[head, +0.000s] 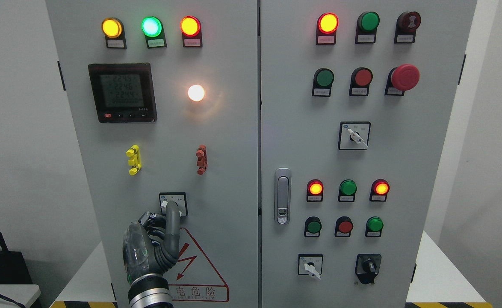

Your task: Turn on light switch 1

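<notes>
On the cabinet's left door, low down, is a small rotary selector switch (181,200) in a black-framed white plate. My left hand (165,212) reaches up from the bottom edge and covers most of it. One long grey finger (173,214) lies straight up across the plate. The other fingers (155,222) are curled at its left, and the white knob (164,206) peeks out between them. Above the switch, a round white lamp (196,93) glows on the door. My right arm is out of view.
The left door also carries three lit indicator lamps (151,26), a digital meter (122,92), a yellow clip (134,160), a red clip (201,159) and a warning triangle (195,267). The right door holds pushbuttons, a red emergency button (405,77), further selector switches (354,135) and a door handle (282,195).
</notes>
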